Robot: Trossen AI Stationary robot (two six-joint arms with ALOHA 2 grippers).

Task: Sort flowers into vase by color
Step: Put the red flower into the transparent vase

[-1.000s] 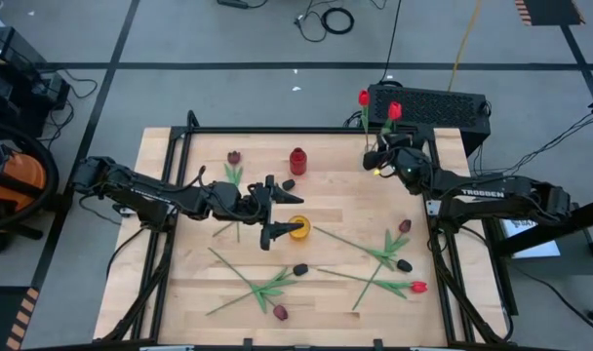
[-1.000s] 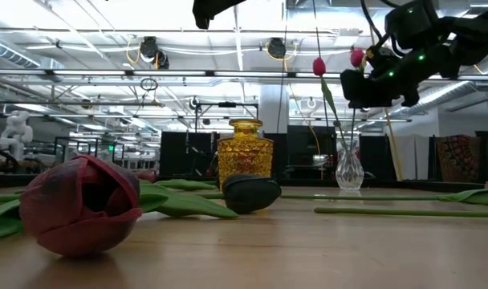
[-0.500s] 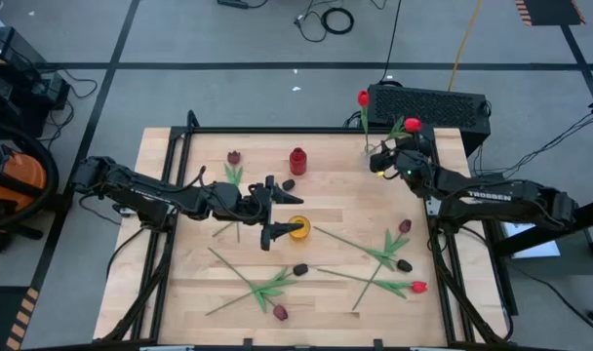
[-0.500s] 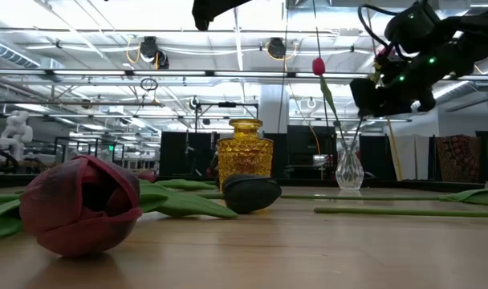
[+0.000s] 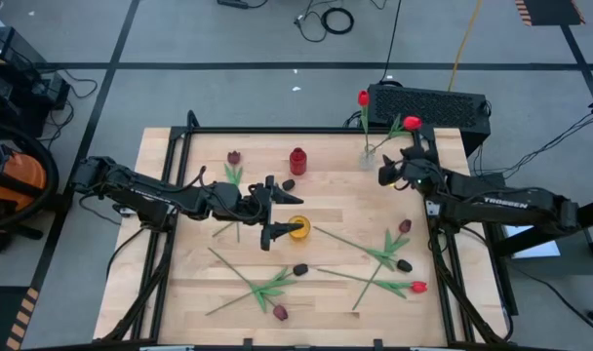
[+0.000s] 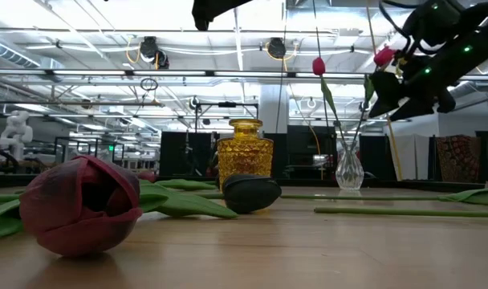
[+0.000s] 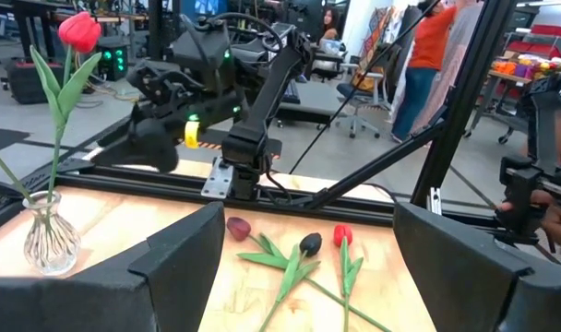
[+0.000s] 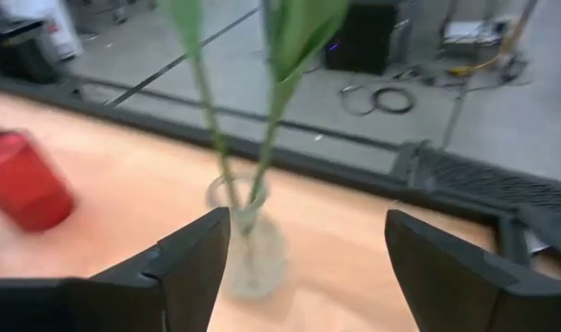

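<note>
Red artificial tulips point(image 5: 412, 124) are stood in the clear glass vase point(image 5: 369, 159); the right tool point(image 5: 386, 175), open and empty, is held alongside.

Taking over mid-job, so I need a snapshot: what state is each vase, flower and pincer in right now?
Clear vase: upright, two red tulips in it.
Yellow vase: upright, no flowers.
Red vase: upright, no flowers.
Red tulip: lying on table.
Left pincer: open, high above table.
Right pincer: open, beside clear vase.

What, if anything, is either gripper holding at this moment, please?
Nothing: the right gripper is open beside the clear vase with two red tulips; the left gripper is open and empty.
</note>
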